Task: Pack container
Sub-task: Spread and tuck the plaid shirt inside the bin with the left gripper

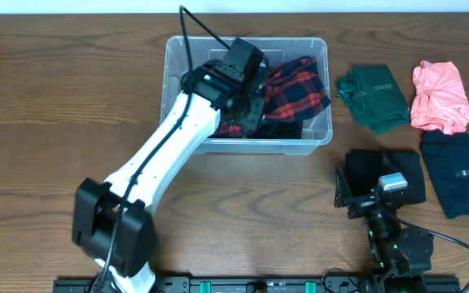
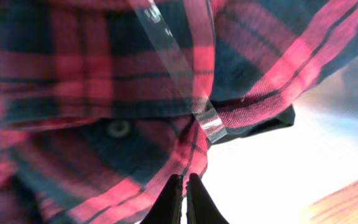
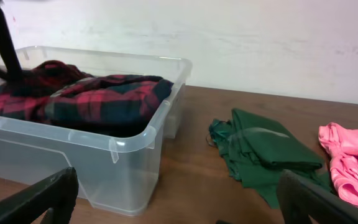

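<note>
Container around the left fingers

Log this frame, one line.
left jaws shut on plaid shirt in container | right jaws open over black cloth | green cloth, pink cloth, navy cloth on table

White left arm reaches from near-left base to far centre, wrist bent down. Left claw has its black fingers pressed together. Black right arm sits folded low at near right, right claw spread wide.
</note>
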You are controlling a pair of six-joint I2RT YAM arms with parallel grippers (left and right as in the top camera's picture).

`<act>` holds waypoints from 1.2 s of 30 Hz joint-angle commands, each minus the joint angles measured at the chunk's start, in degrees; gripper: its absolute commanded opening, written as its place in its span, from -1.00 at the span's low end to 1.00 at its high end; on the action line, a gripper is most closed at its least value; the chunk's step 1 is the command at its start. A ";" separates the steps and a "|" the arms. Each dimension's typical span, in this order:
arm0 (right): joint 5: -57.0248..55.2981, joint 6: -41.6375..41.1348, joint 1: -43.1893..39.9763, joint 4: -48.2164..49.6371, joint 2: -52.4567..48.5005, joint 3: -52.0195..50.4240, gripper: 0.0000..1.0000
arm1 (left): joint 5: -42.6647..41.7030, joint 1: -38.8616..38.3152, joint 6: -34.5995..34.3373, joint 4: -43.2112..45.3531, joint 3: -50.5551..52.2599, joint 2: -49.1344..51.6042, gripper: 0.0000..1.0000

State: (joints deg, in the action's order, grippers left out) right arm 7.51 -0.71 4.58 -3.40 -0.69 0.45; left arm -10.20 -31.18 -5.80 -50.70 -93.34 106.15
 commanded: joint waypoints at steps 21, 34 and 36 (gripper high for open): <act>-0.20 0.57 -0.39 -0.22 0.31 -0.13 0.98 | 22.91 3.41 1.42 -3.96 -0.31 5.97 -0.88; -0.20 0.57 -0.39 -0.24 0.31 -0.13 0.98 | 22.27 3.52 1.42 -1.75 -0.37 8.02 -0.88; -0.20 0.57 -0.39 -0.24 0.31 -0.13 0.99 | 22.25 3.52 0.94 -1.68 -1.38 7.30 -0.88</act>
State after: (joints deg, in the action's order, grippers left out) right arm 7.51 -0.73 4.58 -3.42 -0.69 0.45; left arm 11.40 -27.86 -4.67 -52.47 -93.34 113.36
